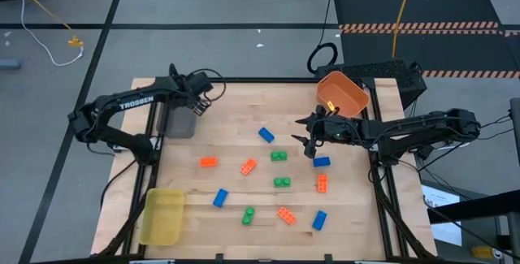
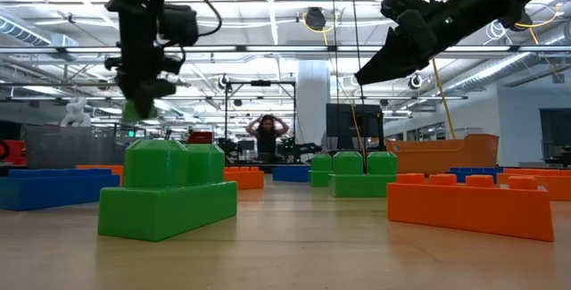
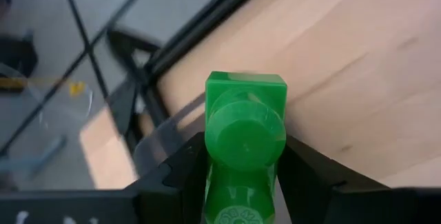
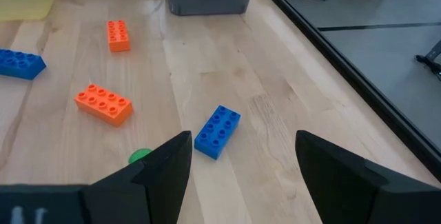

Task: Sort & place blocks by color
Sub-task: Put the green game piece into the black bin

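Twelve small studded plastic bricks show in my views, and eleven of them lie spread on the smooth pale wooden table [image 1: 244,118]. I count four orange ones, four blue ones and three green ones down there. My left gripper [image 3: 242,172] is clamped tight on the last one, a shiny green brick [image 3: 245,134] with a round stud on top. It hangs by the far left edge of the table, just beside the grey plastic bin [image 1: 179,121]. I cannot see into that bin. My right gripper [image 4: 242,156] has its dark fingers wide apart and holds nothing. It hovers above a blue eight-stud brick [image 4: 218,131] near the orange plastic bin [image 1: 342,93], which looks empty. A see-through yellow plastic bin [image 1: 162,214] sits at the near left corner and looks empty too.
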Robot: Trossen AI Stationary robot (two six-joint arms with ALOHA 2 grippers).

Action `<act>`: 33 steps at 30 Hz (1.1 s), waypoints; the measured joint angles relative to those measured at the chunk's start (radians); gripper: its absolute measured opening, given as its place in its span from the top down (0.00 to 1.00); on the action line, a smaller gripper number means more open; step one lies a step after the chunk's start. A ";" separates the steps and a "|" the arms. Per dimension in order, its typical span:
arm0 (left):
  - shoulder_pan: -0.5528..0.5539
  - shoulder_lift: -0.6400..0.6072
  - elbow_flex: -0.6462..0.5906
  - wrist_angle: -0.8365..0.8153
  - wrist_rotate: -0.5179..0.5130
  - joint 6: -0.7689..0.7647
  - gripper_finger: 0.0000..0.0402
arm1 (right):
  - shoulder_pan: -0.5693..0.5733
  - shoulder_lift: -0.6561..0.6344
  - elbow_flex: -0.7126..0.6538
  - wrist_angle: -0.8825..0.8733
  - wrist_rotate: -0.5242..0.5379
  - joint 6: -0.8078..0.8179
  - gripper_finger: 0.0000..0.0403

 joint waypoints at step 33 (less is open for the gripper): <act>0.202 0.024 -0.028 -0.021 0.194 -0.026 0.63 | 0.000 0.000 0.000 0.003 0.000 -0.007 0.38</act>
